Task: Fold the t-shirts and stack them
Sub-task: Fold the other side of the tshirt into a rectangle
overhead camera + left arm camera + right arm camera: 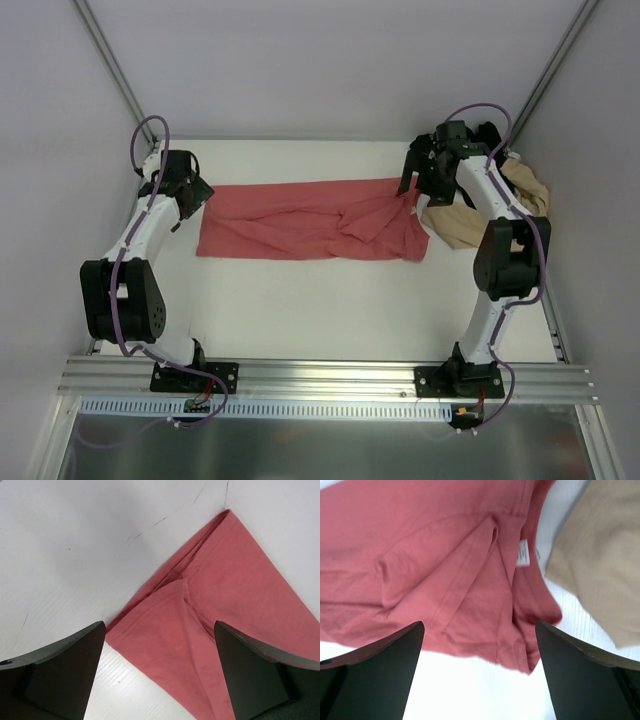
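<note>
Top external shows the coral-red t-shirt point(300, 225) lying as a long band across the far half of the tabletop point(330, 310), rumpled toward its right end. Your left hand point(200, 195) and right hand point(415, 185) hover over its two ends, both spread wide and holding nothing. Flatten the rumple before you fold. Pinch red cloth only, clear of the beige t-shirt point(455, 225) touching it near the far right corner.

The coral-red t-shirt point(300, 222) lies as a long, wrinkled band across the worktop point(300, 310). The beige t-shirt point(455, 228) is crumpled just beside its right end.
</note>
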`<state>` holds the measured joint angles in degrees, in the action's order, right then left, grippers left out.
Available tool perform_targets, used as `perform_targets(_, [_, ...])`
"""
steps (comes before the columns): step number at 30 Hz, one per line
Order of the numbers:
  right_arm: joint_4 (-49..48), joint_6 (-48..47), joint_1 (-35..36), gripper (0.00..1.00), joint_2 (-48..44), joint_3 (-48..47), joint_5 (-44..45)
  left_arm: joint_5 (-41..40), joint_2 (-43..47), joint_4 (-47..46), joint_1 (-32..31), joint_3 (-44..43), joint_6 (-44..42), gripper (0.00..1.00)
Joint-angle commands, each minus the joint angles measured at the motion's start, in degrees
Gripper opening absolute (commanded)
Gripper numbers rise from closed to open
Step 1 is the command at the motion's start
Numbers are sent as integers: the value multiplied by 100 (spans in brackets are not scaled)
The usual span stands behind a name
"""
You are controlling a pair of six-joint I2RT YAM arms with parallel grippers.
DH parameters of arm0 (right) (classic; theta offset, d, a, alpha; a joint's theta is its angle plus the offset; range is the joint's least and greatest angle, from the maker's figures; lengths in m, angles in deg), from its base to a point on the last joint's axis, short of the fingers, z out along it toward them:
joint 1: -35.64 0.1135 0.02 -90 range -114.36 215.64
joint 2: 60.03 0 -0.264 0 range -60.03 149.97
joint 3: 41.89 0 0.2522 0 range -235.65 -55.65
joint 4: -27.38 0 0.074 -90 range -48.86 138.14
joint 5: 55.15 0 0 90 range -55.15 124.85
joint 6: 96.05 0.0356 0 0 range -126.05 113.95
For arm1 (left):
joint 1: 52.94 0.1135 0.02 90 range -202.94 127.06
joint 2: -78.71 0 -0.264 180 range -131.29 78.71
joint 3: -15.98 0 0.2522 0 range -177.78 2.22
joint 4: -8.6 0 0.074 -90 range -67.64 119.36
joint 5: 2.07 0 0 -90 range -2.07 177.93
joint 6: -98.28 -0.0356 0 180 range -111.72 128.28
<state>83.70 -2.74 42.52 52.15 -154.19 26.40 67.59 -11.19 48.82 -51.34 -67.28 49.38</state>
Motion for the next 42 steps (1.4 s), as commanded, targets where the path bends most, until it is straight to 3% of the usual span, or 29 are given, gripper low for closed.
perform_targets(1, [-55, -76, 77, 99, -1057, 387, -201, 424, 482, -254, 50, 419, -216, 91])
perform_targets(7, [-82, -85, 603, 100, -1576, 1204, -166, 1047, 641, -61, -46, 612, -181, 90])
perform_targets(15, [-872, 477, 1571, 98, -1436, 2137, -386, 2411, 2178, -562, -626, 1622, -331, 89])
perform_targets(21, [-1198, 574, 1686, 71, -883, 2199, -395, 2886, 3242, -458, -846, 2124, -472, 90])
perform_targets(23, [-1198, 574, 1694, 67, -751, 2129, -386, 2921, 3540, -387, -846, 2264, -550, 90])
perform_targets(42, [-1137, 530, 1747, 49, 93, 1373, -324, 3009, 3559, -484, -846, 2651, -674, 91])
